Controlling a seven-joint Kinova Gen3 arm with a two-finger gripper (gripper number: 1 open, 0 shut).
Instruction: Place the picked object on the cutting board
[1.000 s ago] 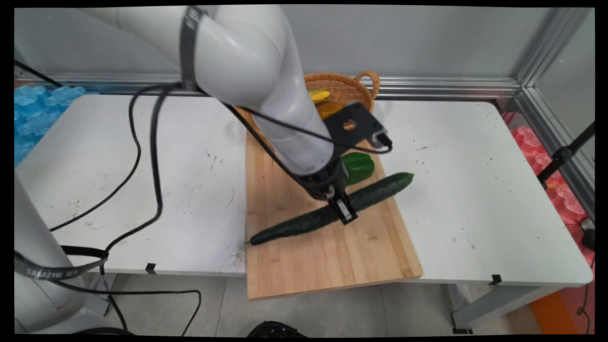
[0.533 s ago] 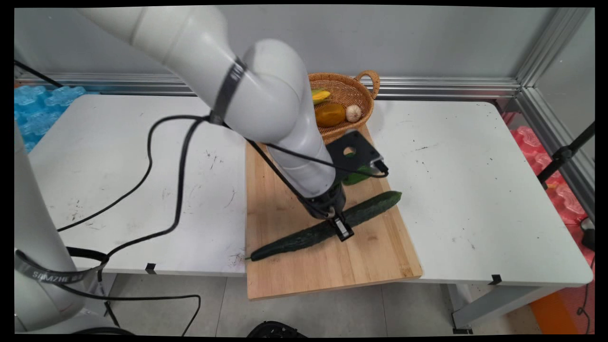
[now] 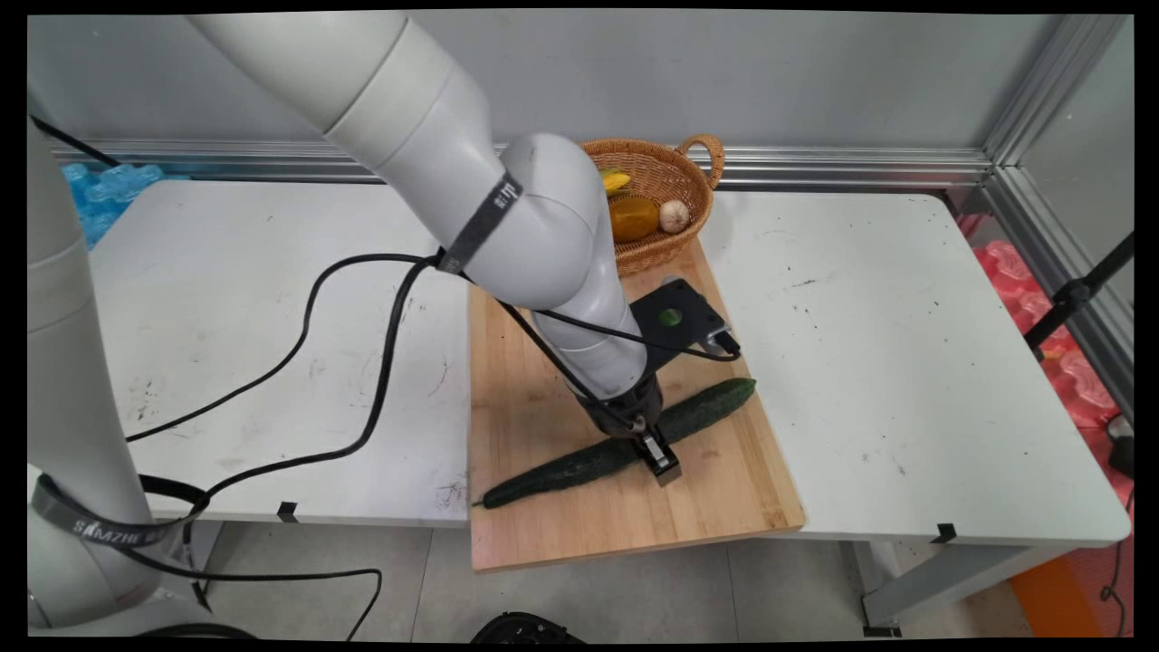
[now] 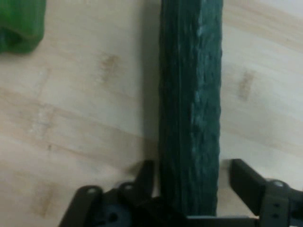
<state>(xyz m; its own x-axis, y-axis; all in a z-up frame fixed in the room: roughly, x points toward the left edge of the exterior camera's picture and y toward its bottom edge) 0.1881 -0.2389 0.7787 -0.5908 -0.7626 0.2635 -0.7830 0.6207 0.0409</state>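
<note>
Cucumber [image 3: 616,441] lowered onto board [image 3: 724,489]; pepper [image 4: 21,23] beside, basket [image 3: 656,195] behind.

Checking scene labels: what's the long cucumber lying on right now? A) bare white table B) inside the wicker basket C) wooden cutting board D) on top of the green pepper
C. The cucumber lies flat on the wooden cutting board, with the gripper straddling its middle; the hand view shows wood grain on both sides of it, and the wicker basket sits apart at the board's far end.
</note>
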